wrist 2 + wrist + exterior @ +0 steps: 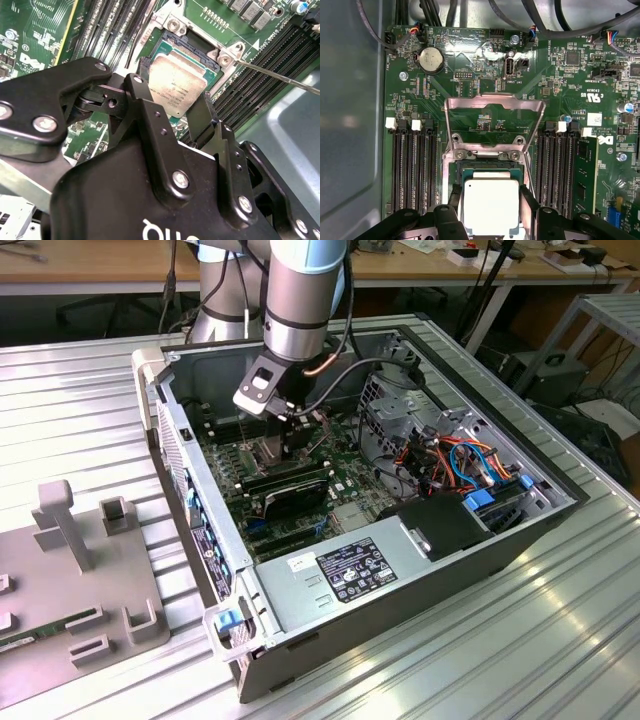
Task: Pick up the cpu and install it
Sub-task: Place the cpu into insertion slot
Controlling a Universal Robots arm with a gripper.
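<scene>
The cpu, a small square chip with a dull silver top, sits between the black fingers of my gripper, directly over the dark socket. The gripper is shut on the cpu's two opposite edges. In the second wrist view the cpu lies close over the socket, slightly askew to its frame; I cannot tell whether it touches. The socket's metal load plate stands flipped open. In the exterior view the gripper reaches down into the open computer case above the motherboard.
Black memory slots flank the socket and a green memory stick stands in one. A thin metal lever runs beside the socket. The power supply, cables and case walls crowd the area. A grey fixture lies outside.
</scene>
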